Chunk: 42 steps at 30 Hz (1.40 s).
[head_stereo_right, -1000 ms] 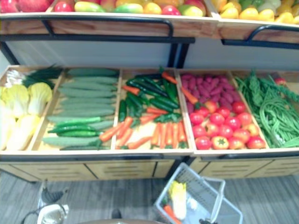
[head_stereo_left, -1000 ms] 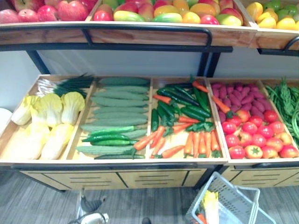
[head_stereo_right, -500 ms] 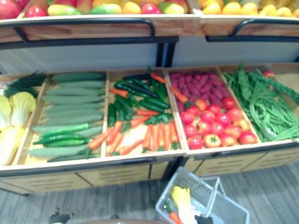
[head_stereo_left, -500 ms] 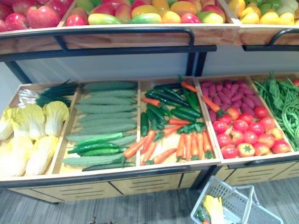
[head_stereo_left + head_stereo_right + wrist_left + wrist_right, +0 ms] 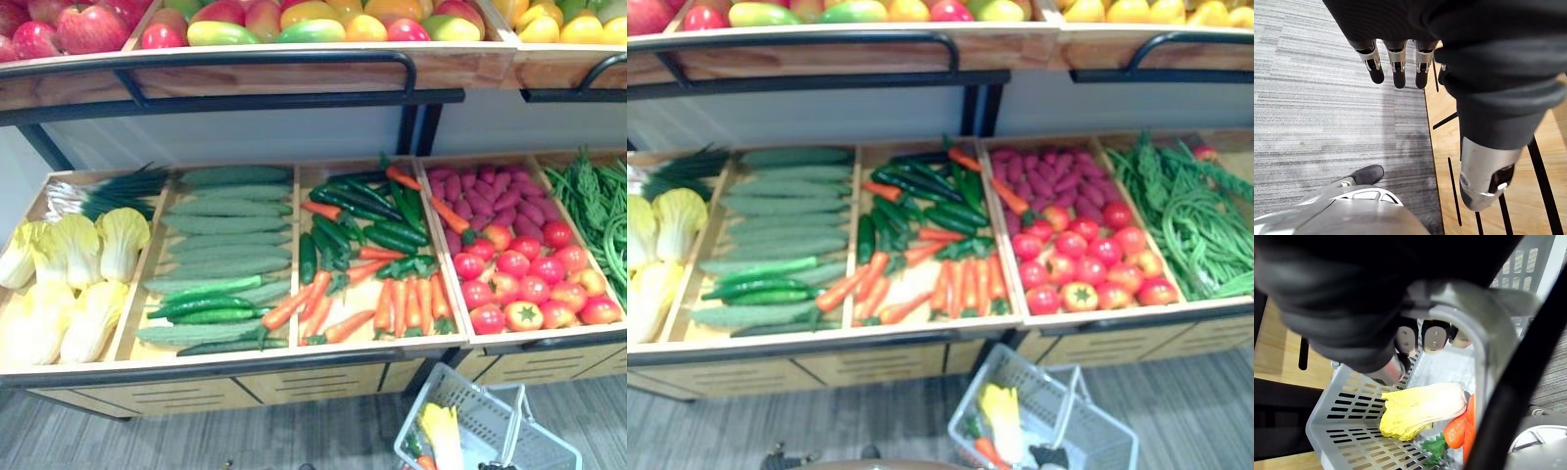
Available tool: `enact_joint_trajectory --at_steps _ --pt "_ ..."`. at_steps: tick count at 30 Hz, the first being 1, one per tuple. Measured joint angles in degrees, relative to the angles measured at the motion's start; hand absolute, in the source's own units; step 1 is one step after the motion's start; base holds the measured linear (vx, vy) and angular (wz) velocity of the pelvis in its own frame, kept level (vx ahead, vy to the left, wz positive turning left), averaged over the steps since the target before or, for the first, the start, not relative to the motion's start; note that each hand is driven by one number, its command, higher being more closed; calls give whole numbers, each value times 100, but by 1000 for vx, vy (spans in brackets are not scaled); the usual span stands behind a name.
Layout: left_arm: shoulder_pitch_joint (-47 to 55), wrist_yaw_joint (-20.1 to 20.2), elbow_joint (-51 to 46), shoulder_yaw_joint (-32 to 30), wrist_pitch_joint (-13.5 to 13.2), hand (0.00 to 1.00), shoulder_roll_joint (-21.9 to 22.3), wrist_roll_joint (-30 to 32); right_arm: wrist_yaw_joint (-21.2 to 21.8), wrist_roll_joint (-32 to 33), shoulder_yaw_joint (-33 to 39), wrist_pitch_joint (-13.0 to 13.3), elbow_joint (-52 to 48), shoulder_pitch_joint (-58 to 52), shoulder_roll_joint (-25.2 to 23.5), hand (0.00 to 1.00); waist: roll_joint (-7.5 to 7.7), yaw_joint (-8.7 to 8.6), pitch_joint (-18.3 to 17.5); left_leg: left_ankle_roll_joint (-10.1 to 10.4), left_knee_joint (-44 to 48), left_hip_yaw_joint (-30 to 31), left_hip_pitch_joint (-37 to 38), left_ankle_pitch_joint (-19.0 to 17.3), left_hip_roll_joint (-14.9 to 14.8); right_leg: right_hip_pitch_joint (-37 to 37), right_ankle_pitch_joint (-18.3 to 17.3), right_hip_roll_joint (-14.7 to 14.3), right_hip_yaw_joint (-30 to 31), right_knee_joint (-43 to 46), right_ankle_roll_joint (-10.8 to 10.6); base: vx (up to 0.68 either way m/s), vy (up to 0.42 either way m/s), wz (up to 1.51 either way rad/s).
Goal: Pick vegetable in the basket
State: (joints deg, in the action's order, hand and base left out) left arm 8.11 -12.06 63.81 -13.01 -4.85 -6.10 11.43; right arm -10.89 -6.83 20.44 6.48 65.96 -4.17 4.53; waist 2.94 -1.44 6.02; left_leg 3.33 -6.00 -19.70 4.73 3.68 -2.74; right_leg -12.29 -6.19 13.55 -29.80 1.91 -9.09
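Observation:
A grey plastic basket (image 5: 482, 411) hangs low in front of the vegetable stand, at the lower right. Inside it lie a yellow cabbage (image 5: 1422, 409), two carrots (image 5: 1457, 428) and a small green piece. My right hand (image 5: 1432, 337) is shut on the basket's handle (image 5: 1484, 357), fingers curled round the bar. My left hand (image 5: 1397, 66) hangs open over the grey floor beside the stand's wooden front, holding nothing. The stand's bins hold cabbages (image 5: 73, 274), cucumbers (image 5: 230, 245), green peppers (image 5: 362, 220), carrots (image 5: 402, 304) and tomatoes (image 5: 529, 279).
Scallions (image 5: 108, 191) lie at the back left, purple sweet potatoes (image 5: 490, 196) behind the tomatoes, green beans (image 5: 602, 215) at the far right. A black rail (image 5: 284, 61) and an upper shelf of fruit (image 5: 294, 20) overhang the bins. Wooden dividers separate the bins.
The whole picture has shifted, so the camera has moved. The basket stays at the lower right with the same contents, and my right hand keeps its hold on the handle.

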Motion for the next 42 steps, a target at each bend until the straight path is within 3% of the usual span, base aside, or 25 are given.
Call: enact_joint_trajectory --at_steps 3,6,8,10,11,12,13,14,15,17,20,21,22,25,29,30,32,33,34,35,37,38,39,40,42 --pt "-7 0 -3 195 -1 0 -30 0 -12 16 131 5 -10 13 4 100 -16 0 44 -25 5 -117 90 -131 87 140 -237 226 80 406 -12 27 54 -10" --pt "-64 -6 16 306 6 0 -46 -6 -4 101 334 11 -107 19 -6 100 -14 -6 72 -116 40 -520 37 -223 144 651 -213 395 561 897 53 69 102 -56" --pt "-146 -24 133 401 8 0 -72 -7 -9 171 338 25 -227 33 -12 100 -63 -8 105 -155 39 -843 43 -264 85 981 9 353 891 1065 308 27 127 -103" --pt "-278 -24 238 428 46 0 -88 -6 -9 330 327 61 -276 90 -77 100 -92 -9 150 -234 45 -1411 23 -362 -16 1402 524 255 997 1097 480 6 138 -139" --pt "-339 -26 236 431 50 0 -77 -1 -12 358 321 125 -350 99 -96 100 -213 -15 184 -375 43 -1852 -12 -410 -126 1491 893 134 926 787 561 -37 120 -126" --pt "-335 -27 238 405 44 0 -44 1 -11 381 311 137 -393 110 -95 100 -223 -9 214 -475 53 -2086 -61 -476 -159 1509 928 129 727 778 583 -66 139 -150" --pt "-490 -16 221 250 47 0 -81 16 -12 464 244 154 -413 221 -138 100 -113 -36 421 -545 148 -2402 23 -556 -157 1692 363 428 101 2005 847 -63 111 -130" --pt "-565 -13 212 225 52 0 -115 16 -15 466 248 158 -429 269 -124 100 -71 -55 500 -574 276 -2678 44 -646 -173 1703 121 612 -294 2810 833 -24 89 -158" --pt "-589 -5 194 228 53 0 -139 16 -7 465 206 133 -422 302 -102 100 -31 -26 481 -638 484 -3032 33 -768 -244 1591 56 744 -634 3457 860 3 44 -133" --pt "-559 3 118 229 45 0 -129 12 -3 461 143 131 -323 316 -147 100 -15 -10 465 -724 719 -3590 71 -891 -362 1277 54 800 -947 3938 859 -21 -1 -146" --pt "-568 35 71 168 49 0 -140 -1 7 446 92 101 32 426 -197 100 113 5 366 -720 1123 -4496 40 -1144 -532 841 135 851 -1054 3523 702 -60 -120 -172" --pt "-572 48 39 152 48 0 -119 -1 7 446 92 104 25 432 -193 100 91 9 379 -717 1234 -4664 36 -1209 -604 807 14 791 -1047 3272 522 -75 -215 -160" --pt "-565 68 -6 136 50 0 -63 -1 4 449 93 100 20 466 -158 100 8 13 361 -713 1398 -4995 32 -1246 -739 767 -189 581 -1054 2729 370 -68 -237 -144" --pt "-570 74 -68 135 44 0 151 -1 -18 466 4 -15 24 403 32 100 -250 25 187 -701 1392 -5677 52 -1159 -845 671 -287 89 -938 1496 354 -92 -243 -130" --pt "-569 82 -106 146 35 0 535 -1 -123 590 -14 -82 27 121 227 100 -375 -10 87 -663 1741 -5976 286 -1100 -1055 404 -285 -157 -730 821 354 -34 -189 -63" --pt "-545 68 -107 146 37 0 563 -10 -123 632 -74 -65 24 40 229 100 -362 -6 37 -663 2041 -5945 358 -1101 -1246 362 -284 -191 -696 832 356 -11 -111 -50" --pt "-533 17 -126 147 34 0 649 -13 -110 641 -108 16 16 -25 331 100 -550 -6 -30 -611 2594 -5438 448 -1044 -1712 683 -317 -122 -436 1651 422 -75 -62 -75" --pt "-583 -52 -96 63 25 0 753 -20 -99 677 -121 81 19 120 426 100 -708 26 47 -572 3336 -4658 366 -1070 -2308 988 -661 -343 -142 1460 337 -213 -136 -123" --pt "-542 -73 -144 -83 -18 0 577 -60 -83 676 -291 141 -21 181 299 100 -491 146 84 -529 4019 -3907 113 -1108 -2362 958 117 -393 80 384 570 -304 -143 -139" --pt "-566 -87 -115 -71 -12 0 671 -76 -59 671 -293 152 -65 176 390 100 -553 119 130 8 3945 -2449 -244 -1532 -2087 913 164 -416 388 450 619 -191 -100 -121" --pt "-547 -121 -263 -155 -116 0 718 -107 12 598 -327 261 -27 194 395 100 -556 305 139 71 3265 -888 -484 -1651 -1234 1010 211 -385 1042 401 541 -10 62 -157" --pt "-523 -135 -273 -175 -123 0 706 -96 38 542 -367 297 -30 181 372 100 -636 303 158 49 2764 -328 -462 -1517 -1002 1008 228 -475 1325 399 512 59 82 -154" --pt "-509 -134 -275 -174 -123 0 710 -80 55 521 -369 305 -30 178 358 100 -692 299 161 53 2485 -96 -485 -1361 -936 1008 241 -560 1450 396 490 58 121 -120" --pt "-498 -137 -285 -188 -128 0 684 76 76 499 -362 296 -2 172 302 100 -685 313 140 182 2245 175 -345 -1439 -835 1071 282 -636 1696 332 416 70 107 -92" --pt "-541 -124 -292 -16 -132 0 599 324 139 499 -362 297 10 190 200 100 -620 245 121 192 1864 359 -281 -1442 -639 1241 425 -591 1934 156 261 69 115 -61"
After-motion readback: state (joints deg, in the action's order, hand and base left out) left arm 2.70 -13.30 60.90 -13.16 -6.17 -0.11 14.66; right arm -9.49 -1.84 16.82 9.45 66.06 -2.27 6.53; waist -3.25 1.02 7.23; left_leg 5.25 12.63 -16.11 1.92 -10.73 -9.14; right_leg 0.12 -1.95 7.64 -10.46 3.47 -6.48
